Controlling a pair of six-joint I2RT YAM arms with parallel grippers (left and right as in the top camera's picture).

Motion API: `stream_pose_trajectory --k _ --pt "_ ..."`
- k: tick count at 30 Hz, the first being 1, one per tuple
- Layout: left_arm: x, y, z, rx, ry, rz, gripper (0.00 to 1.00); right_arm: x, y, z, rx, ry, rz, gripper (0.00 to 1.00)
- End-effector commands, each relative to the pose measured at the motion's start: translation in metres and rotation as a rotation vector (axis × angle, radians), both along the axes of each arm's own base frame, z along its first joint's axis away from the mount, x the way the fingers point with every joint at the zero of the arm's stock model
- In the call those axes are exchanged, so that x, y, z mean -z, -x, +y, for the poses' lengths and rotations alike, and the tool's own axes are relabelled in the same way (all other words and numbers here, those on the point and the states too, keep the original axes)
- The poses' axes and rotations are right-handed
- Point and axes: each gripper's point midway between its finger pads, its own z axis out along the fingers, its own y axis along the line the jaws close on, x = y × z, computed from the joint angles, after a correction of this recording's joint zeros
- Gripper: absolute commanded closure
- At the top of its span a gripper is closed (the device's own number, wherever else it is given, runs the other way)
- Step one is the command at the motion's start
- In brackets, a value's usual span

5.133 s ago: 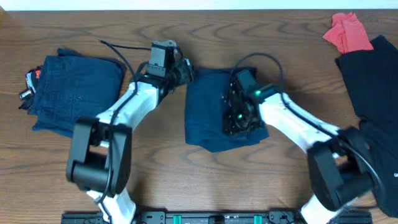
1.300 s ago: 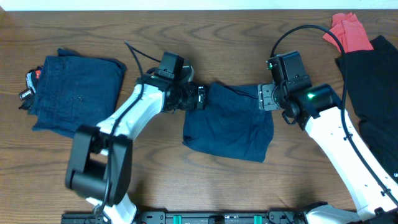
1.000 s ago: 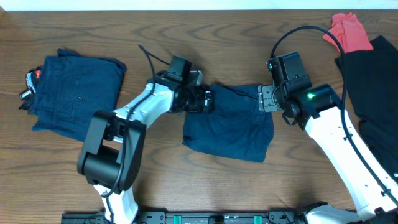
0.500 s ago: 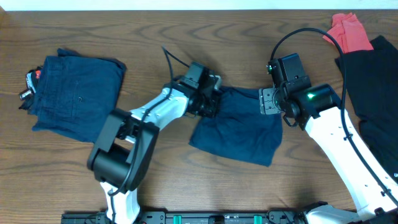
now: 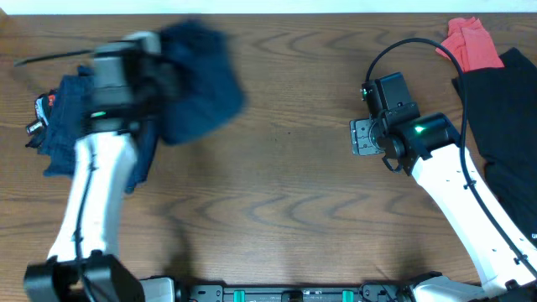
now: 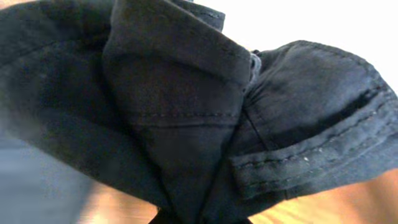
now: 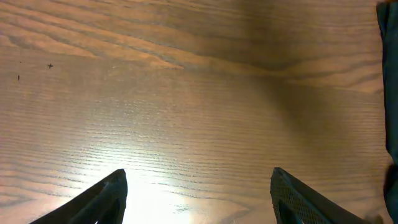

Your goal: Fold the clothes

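Overhead, surface: brown wood-grain table [image 5: 285, 193], with a white strip along its far edge.
Overhead, left: my left gripper [image 5: 165, 82] is clamped on a blurred navy garment [image 5: 201, 80], just beside the folded navy pile [image 5: 59, 134].
Overhead, right: my right gripper [image 5: 361, 136] is over bare wood. A red cloth [image 5: 468, 44] and a black garment [image 5: 503, 117] lie at the table's right end.
Left wrist: navy folds bunch toward the bottom edge, my fingers are hidden, and there is white brightness behind.
Right wrist: my jaws are spread wide and empty over lit wood.

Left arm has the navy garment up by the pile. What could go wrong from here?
1. The held garment is pinched in a bunch, layers splaying in the left wrist view; the fold may open on landing.
2. It hangs by the folded pile's right edge; it could land askew or drag it.
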Motion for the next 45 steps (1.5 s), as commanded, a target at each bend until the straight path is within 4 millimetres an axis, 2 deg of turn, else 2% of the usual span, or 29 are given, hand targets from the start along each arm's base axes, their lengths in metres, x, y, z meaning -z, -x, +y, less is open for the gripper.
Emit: stream_pose_trajectory --k 1,3,6,9,15,18,19,20,21,23,24,25,29,32,35,37,39,42,43,44,45 --pt "0.004 0.006 0.064 -0.172 -0.009 0.016 0.94 -0.004 -0.002 -0.006 0.014 0.013 -0.015 0.28" --pt "0.013 0.008 0.106 -0.28 -0.032 0.024 0.94 -0.004 -0.002 -0.006 0.014 0.013 -0.015 0.28" --pt "0.03 0.01 0.158 -0.416 0.002 0.029 0.94 -0.003 0.0 -0.007 0.014 0.017 -0.005 0.28" --pt "0.046 0.019 0.194 -0.516 0.041 0.046 0.94 -0.003 0.001 -0.007 0.014 0.019 -0.001 0.27" --pt "0.07 0.041 0.243 -0.652 0.086 0.082 0.94 -0.003 0.001 -0.007 0.014 0.018 -0.001 0.27" --pt "0.082 0.05 0.256 -0.7 0.115 0.108 0.9 -0.003 0.001 -0.007 0.014 0.018 -0.001 0.27" --pt "0.087 0.054 0.26 -0.712 0.119 0.12 0.83 -0.003 0.001 -0.007 0.014 0.018 -0.001 0.27" --pt "0.091 0.056 0.263 -0.72 0.123 0.128 0.65 -0.003 0.001 -0.007 0.014 0.018 -0.001 0.26" --pt "0.095 0.059 0.267 -0.73 0.126 0.136 0.53 -0.003 0.001 -0.007 0.014 0.018 -0.001 0.26" --pt "0.1 0.064 0.273 -0.755 0.134 0.148 0.11 -0.002 0.002 -0.007 0.014 0.02 0.002 0.26" --pt "0.102 0.068 0.276 -0.779 0.144 0.155 0.04 -0.002 0.002 -0.007 0.014 0.021 0.005 0.26" --pt "0.103 0.073 0.28 -0.811 0.156 0.161 0.02 -0.002 0.003 -0.008 0.014 0.022 0.009 0.26" --pt "0.106 0.083 0.286 -0.881 0.22 0.17 0.02 0.0 0.006 -0.009 0.016 0.026 0.02 0.26" --pt "0.101 0.074 0.277 -0.828 0.264 0.143 0.02 0.0 0.005 -0.011 0.02 0.026 0.02 0.26" --pt "0.081 0.044 0.25 -0.644 0.285 0.056 0.02 -0.001 0.004 -0.012 0.024 0.025 0.016 0.26" --pt "0.071 0.032 0.235 -0.575 0.259 0.032 0.02 -0.001 0.003 -0.012 0.025 0.024 0.014 0.25" --pt "0.06 0.018 0.209 -0.477 0.2 0.015 0.02 -0.001 0.002 -0.012 0.044 0.014 0.008 0.22" --pt "0.049 -0.002 0.161 -0.329 0.127 0.009 0.02 -0.001 -0.001 -0.018 0.125 -0.038 0.002 0.13" --pt "0.049 -0.009 0.134 -0.251 0.096 0.016 0.02 -0.001 -0.003 -0.019 0.149 -0.072 0.002 0.1" --pt "0.051 -0.013 0.116 -0.198 0.08 0.026 0.02 -0.001 -0.004 -0.02 0.168 -0.104 0.002 0.08" --pt "0.056 -0.018 0.087 -0.128 0.056 0.052 0.02 -0.002 -0.007 -0.021 0.182 -0.143 0.001 0.05"
